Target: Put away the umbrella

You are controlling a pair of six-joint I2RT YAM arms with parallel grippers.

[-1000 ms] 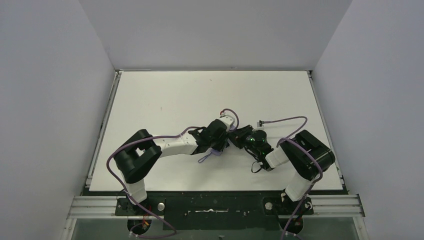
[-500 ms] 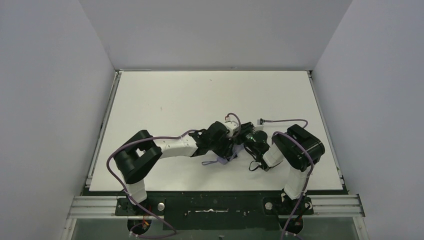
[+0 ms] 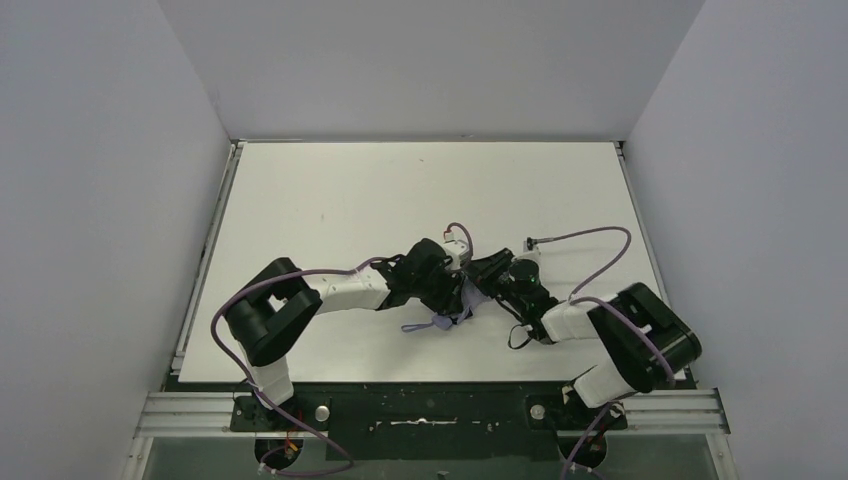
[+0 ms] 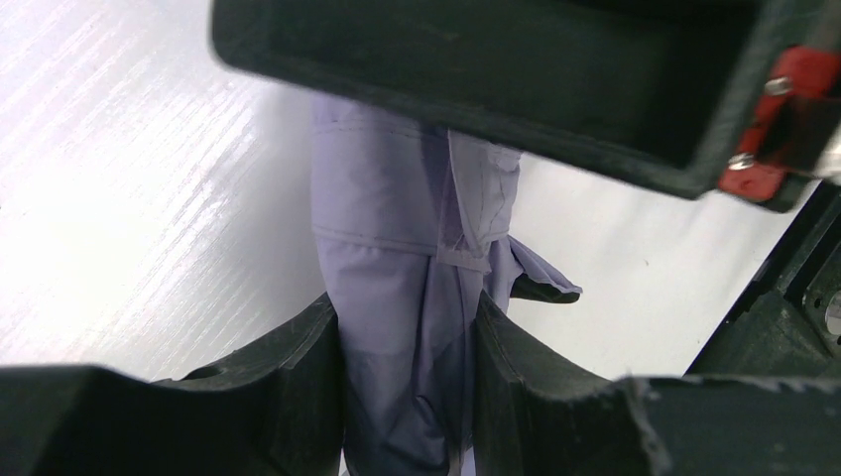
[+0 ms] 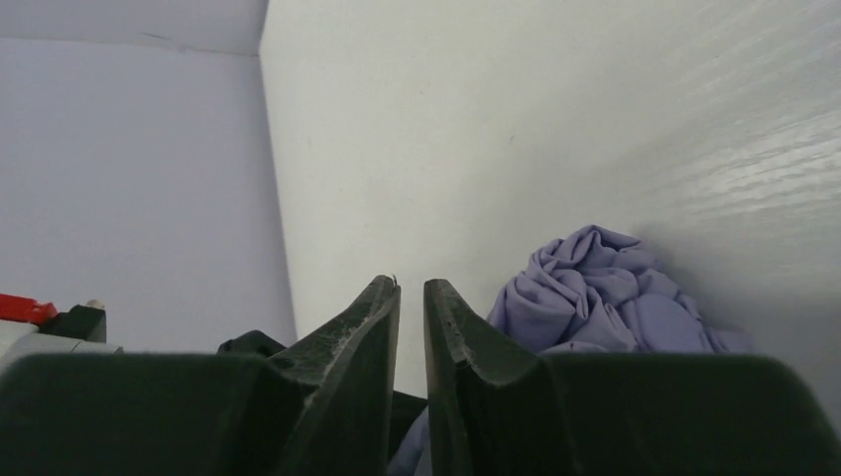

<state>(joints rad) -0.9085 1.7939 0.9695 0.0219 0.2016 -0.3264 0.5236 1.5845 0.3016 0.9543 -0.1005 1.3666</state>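
The umbrella (image 4: 397, 228) is folded into a pale lavender bundle with a black edge of lining showing. My left gripper (image 4: 409, 307) is shut on it, both pads pressing its sides. From above, the umbrella (image 3: 467, 300) lies mid-table under the two wrists, its strap (image 3: 425, 324) trailing to the left. My left gripper (image 3: 455, 298) reaches it from the left. My right gripper (image 3: 487, 272) sits just right of it. In the right wrist view the right gripper (image 5: 412, 290) is open by a narrow slit with nothing between the tips, and crumpled umbrella fabric (image 5: 605, 288) lies beside its right finger.
The white table (image 3: 330, 200) is walled by grey panels on three sides. The black body of the right arm (image 4: 476, 69) hangs close over the umbrella in the left wrist view. Purple cables (image 3: 585, 238) loop off both arms.
The right arm's elbow has swung out to the right and nearer the front edge. Its fingers have parted slightly. The left gripper and umbrella shifted a little right, still gripped.
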